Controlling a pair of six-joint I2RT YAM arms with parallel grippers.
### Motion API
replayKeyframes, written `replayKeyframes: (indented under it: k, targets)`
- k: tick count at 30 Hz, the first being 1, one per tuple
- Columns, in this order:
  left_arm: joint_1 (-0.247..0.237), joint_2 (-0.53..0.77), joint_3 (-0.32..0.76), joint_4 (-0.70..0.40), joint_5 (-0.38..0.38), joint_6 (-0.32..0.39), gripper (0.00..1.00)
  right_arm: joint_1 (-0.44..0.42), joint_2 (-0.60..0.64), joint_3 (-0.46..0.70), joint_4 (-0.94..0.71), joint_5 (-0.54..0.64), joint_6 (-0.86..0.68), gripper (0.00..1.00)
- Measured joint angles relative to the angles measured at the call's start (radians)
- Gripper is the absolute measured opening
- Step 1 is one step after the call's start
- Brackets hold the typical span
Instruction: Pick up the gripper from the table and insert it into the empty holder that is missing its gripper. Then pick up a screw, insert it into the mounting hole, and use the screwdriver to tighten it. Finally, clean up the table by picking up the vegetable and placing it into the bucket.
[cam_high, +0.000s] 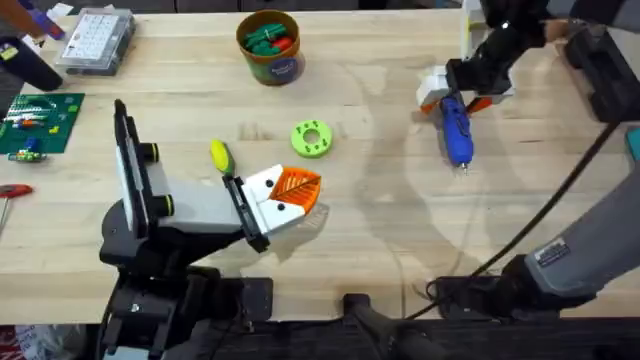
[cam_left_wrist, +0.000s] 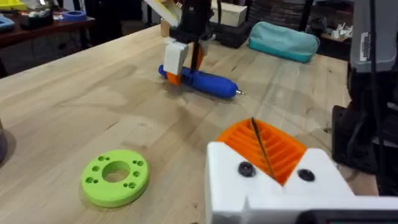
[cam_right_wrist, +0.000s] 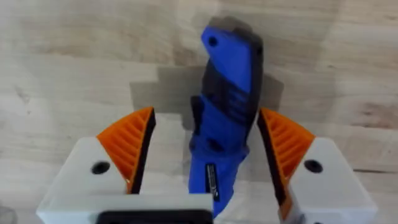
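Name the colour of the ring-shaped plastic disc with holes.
Lime green disc, clearest in the left wrist view.

The overhead camera looks down and forward from above the arm bases, taking in the whole table. The left wrist camera looks low across the tabletop toward the far right corner, sharing the screwdriver and green disc with the overhead. The right wrist camera looks straight down, close over that screwdriver.
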Motion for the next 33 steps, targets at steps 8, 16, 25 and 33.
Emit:
replayKeyframes:
  k: [8,16,25,33]
  targets:
    - [0.000,0.000,0.000,0.000,0.000,0.000,0.005,-0.006,0.060,0.000,0.030,0.019,0.000,0.975]
    - [0.000,0.000,0.000,0.000,0.000,0.000,0.005,-0.010,0.061,0.000,0.030,0.039,-0.007,0.683]
    - [0.000,0.000,0.000,0.000,0.000,0.000,0.005,-0.016,0.069,0.001,0.033,0.044,-0.019,0.024]
    - [0.000,0.000,0.000,0.000,0.000,0.000,0.005,-0.016,0.057,0.000,0.050,0.032,-0.019,0.024]
